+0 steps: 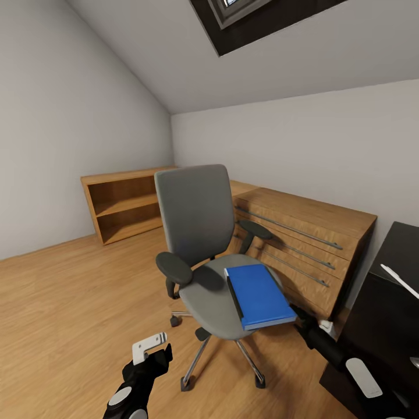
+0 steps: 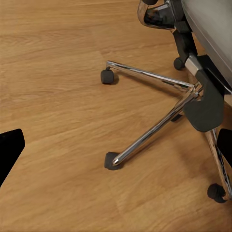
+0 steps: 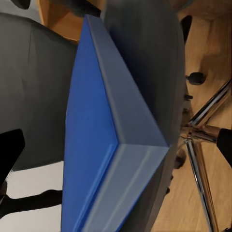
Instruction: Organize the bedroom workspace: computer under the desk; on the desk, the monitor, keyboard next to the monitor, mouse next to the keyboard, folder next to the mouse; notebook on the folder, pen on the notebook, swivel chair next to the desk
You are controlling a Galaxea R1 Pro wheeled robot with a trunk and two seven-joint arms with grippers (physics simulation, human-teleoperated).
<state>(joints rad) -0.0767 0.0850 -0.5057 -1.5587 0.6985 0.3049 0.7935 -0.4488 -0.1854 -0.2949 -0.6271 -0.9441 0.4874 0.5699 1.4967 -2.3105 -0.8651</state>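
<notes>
The grey swivel chair (image 1: 195,218) stands mid-floor, its seat turned toward me. On the seat lies the blue folder (image 1: 260,295), flat, with one corner past the seat's front edge. My right gripper (image 1: 299,314) is open right at that near corner; in the right wrist view the folder (image 3: 92,135) looms close, with the fingers (image 3: 10,153) spread to either side and not touching it. Low over the floor by the chair's chrome base (image 2: 154,128), my left gripper (image 1: 156,352) is open and empty. The black desk (image 1: 387,317) shows at the right edge.
A light-wood drawer unit (image 1: 308,244) stands against the wall behind the chair, and a low open-shelf cabinet (image 1: 125,206) fills the far corner. A slim white object (image 1: 400,280) lies on the desk. Bare wood floor (image 1: 75,314) stretches to the left.
</notes>
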